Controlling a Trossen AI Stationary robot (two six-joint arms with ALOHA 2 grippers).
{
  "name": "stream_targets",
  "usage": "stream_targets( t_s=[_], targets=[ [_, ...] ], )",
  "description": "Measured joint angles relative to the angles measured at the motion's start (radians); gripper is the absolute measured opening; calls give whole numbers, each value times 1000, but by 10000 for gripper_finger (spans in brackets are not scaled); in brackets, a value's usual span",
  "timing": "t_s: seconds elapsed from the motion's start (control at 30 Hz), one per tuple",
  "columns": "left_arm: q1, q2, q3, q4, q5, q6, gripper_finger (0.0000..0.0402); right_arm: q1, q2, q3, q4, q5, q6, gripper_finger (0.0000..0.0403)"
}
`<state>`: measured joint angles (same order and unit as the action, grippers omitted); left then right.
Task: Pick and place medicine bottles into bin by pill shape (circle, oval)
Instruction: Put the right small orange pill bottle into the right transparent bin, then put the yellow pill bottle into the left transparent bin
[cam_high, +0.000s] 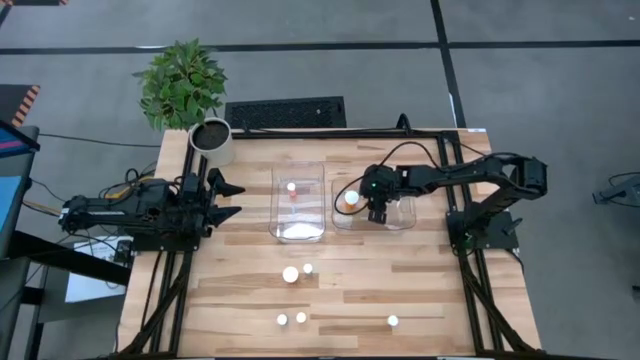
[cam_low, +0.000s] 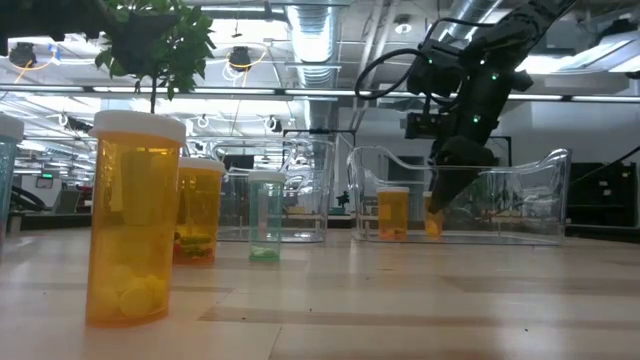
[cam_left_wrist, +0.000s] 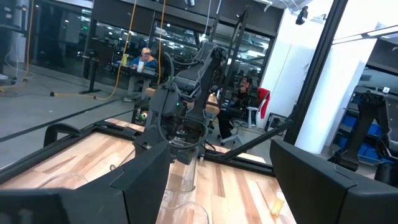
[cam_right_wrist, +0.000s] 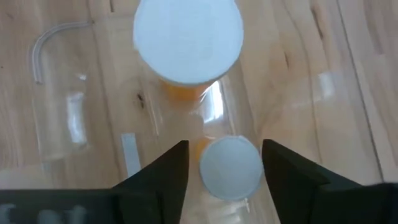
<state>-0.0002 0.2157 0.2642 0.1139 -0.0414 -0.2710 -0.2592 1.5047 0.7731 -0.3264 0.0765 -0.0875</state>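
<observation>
Wooden planks formed the desk (cam_high: 420, 290), which stood on grey floor in a workshop with bright ceiling lights and pipes overhead. Right gripper (cam_right_wrist: 225, 167) hung inside the right clear bin (cam_high: 405, 216), its fingers (cam_right_wrist: 163, 169) apart with a small white-capped medicine bottle (cam_right_wrist: 230, 168) standing between them, narrow gaps visible on both sides of the cap. Just beyond that bottle, in the same bin, stood a larger white-capped bottle (cam_right_wrist: 188, 38). Low view showed both as amber bottles on the bin floor, one directly beneath the right arm's fingers and one (cam_low: 392, 213) beside it. Left clear bin (cam_high: 298, 203), next to the first, held one bottle (cam_high: 292, 187). Five further bottles stood on the open desk nearer the front edge: a pair (cam_high: 291, 274) near the middle, another pair (cam_high: 283, 320) closer to the edge, and a single one (cam_high: 393, 321) off to the right. Left gripper (cam_high: 232, 200) waited at the desk's left side, fingers spread wide, holding nothing. A potted plant (cam_high: 185, 85) occupied the far left corner.
</observation>
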Motion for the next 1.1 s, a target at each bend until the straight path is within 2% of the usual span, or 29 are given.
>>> stream_targets(
  t_s=[0.17,0.3,0.5,0.7,0.8,0.93,1.1],
  targets=[
    [0,0,0,0,0,0,270,0,1,39,-21,0,-1,241],
    [0,0,0,0,0,-1,270,0,1,106,-116,-1,-5,246],
    [0,0,0,0,0,-1,270,2,-18,256,-400,-27,24,245],
    [0,0,0,8,0,1,270,75,-138,348,-661,-110,190,245],
    [0,0,0,7,0,2,270,185,-231,338,-763,-111,352,245],
    [0,0,0,7,0,5,270,444,-349,273,-754,-91,685,245],
    [0,0,0,3,0,16,270,842,-370,187,-654,79,1089,245]
  ],
)
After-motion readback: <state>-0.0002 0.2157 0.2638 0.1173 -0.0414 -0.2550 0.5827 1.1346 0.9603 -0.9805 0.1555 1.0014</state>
